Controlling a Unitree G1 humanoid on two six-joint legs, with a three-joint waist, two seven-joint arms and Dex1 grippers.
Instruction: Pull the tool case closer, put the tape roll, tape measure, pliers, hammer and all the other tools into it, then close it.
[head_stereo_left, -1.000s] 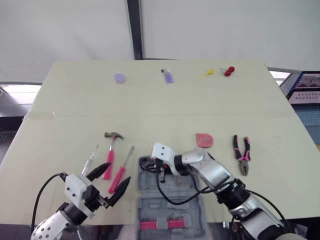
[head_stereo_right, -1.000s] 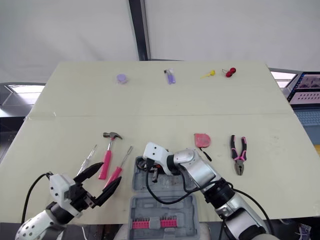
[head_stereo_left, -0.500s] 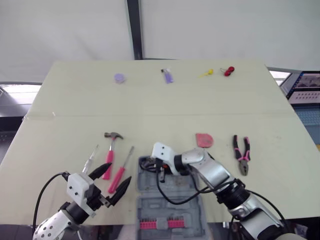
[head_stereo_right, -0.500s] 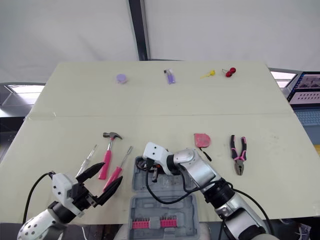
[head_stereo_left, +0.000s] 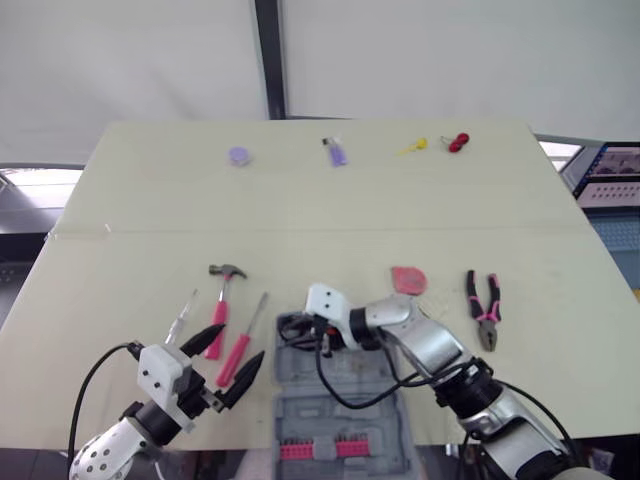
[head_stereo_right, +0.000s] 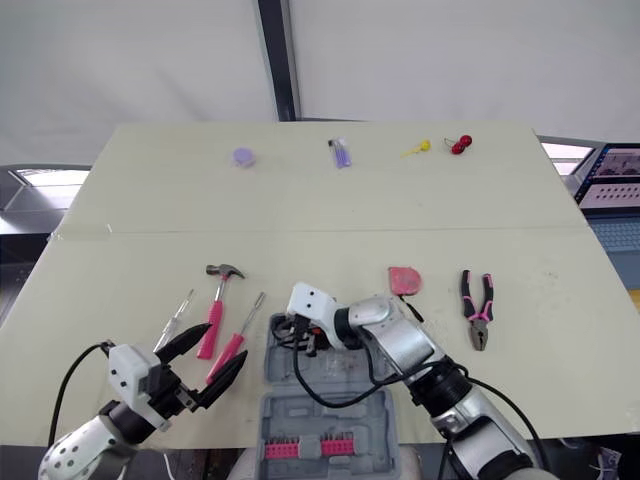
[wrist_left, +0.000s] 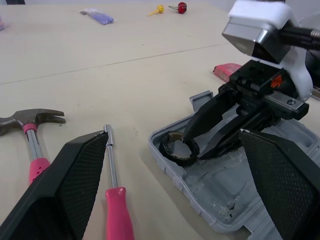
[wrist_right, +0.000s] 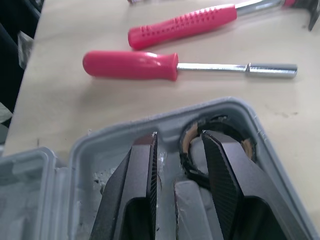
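Note:
The grey tool case (head_stereo_left: 345, 395) lies open at the table's near edge. A black tape roll (wrist_right: 220, 142) rests in its far left corner. My right gripper (head_stereo_left: 318, 338) is down in that corner, open, its fingers (wrist_right: 142, 170) straddling the roll's wall without pinching it. My left gripper (head_stereo_left: 240, 345) hovers open at the near left, over the pink-handled screwdriver (head_stereo_left: 243, 345). To the left lie the hammer (head_stereo_left: 222, 290) and a thin metal screwdriver (head_stereo_left: 182, 317). Right of the case lie the red tape measure (head_stereo_left: 408, 280) and the pliers (head_stereo_left: 484, 308).
A row of red bits (head_stereo_left: 320, 448) sits in the case's near half. Along the table's far edge lie a purple disc (head_stereo_left: 239, 156), a purple packet (head_stereo_left: 337, 152), a yellow piece (head_stereo_left: 414, 146) and a red piece (head_stereo_left: 458, 142).
My left gripper has crept slightly to the right, still open. My right gripper stays at the case's corner by the tape roll.

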